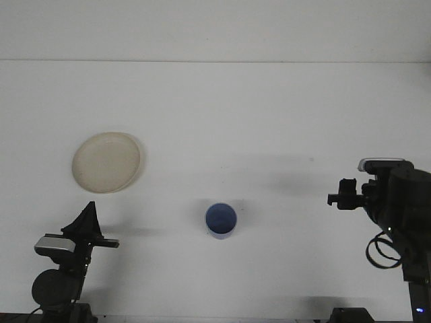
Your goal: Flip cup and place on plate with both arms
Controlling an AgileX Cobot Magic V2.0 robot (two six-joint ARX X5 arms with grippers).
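White table: blue cup upright, mouth up.

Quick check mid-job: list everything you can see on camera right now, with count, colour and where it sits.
cup: 1, blue, upright with its opening up, centre of the table, slightly toward the near edge
plate: 1, cream, left side of the table, apart from the cup
table: 1, white, fills the view
left end effector: 1, black, near-left corner, holding nothing
right end effector: 1, black, right edge, well clear of the cup
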